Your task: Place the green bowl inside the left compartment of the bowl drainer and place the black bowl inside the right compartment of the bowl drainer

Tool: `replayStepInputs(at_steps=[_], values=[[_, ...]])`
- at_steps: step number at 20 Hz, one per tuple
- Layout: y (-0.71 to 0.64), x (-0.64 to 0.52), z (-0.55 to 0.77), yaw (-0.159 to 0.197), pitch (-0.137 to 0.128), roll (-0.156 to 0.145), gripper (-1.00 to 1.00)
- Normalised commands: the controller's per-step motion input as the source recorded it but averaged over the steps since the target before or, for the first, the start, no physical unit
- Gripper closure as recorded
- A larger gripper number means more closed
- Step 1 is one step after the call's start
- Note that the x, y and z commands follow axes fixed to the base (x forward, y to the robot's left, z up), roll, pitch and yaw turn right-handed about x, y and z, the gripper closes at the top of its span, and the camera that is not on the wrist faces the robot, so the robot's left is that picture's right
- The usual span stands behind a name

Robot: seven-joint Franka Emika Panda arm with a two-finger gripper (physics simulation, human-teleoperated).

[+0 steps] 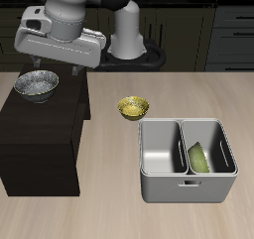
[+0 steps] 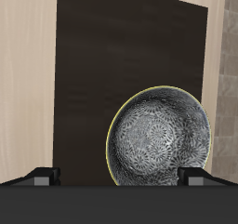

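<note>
1. Farthest from me on the counter (image 1: 109, 208), the bowl drainer (image 1: 188, 189) holds the green bowl (image 1: 199, 159), tilted, in one well.
2. Nearer, a yellow bowl (image 1: 133, 107).
3. Nearest, the black bowl (image 1: 37, 83) sits on a dark box (image 1: 40, 134).
4. My hand (image 2: 119, 176) hovers above it, released, fingers spread.

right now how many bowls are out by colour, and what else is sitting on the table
black bowl: 1, on top of the dark cabinet
green bowl: 1, tilted inside one well of the bowl drainer
yellow bowl: 1, on the table in front of the drainer
bowl drainer: 1
dark cabinet: 1
total: 5 things, 3 of them bowls
</note>
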Motion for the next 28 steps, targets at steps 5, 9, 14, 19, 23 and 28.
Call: replayStepInputs(at_steps=[5,9,14,19,23,28], values=[[-0.03,0.06,-0.24,-0.021,0.028,-0.008,-1.00],[-0.02,0.07,-0.27,-0.014,0.043,-0.003,-1.00],[-0.08,0.03,-0.33,-0.001,0.032,0.011,-1.00],[-0.05,0.04,-0.24,0.001,0.024,0.007,1.00],[-0.10,0.00,-0.02,-0.022,0.010,-0.014,1.00],[0.00,-0.04,0.16,-0.003,-0.018,-0.005,1.00]])
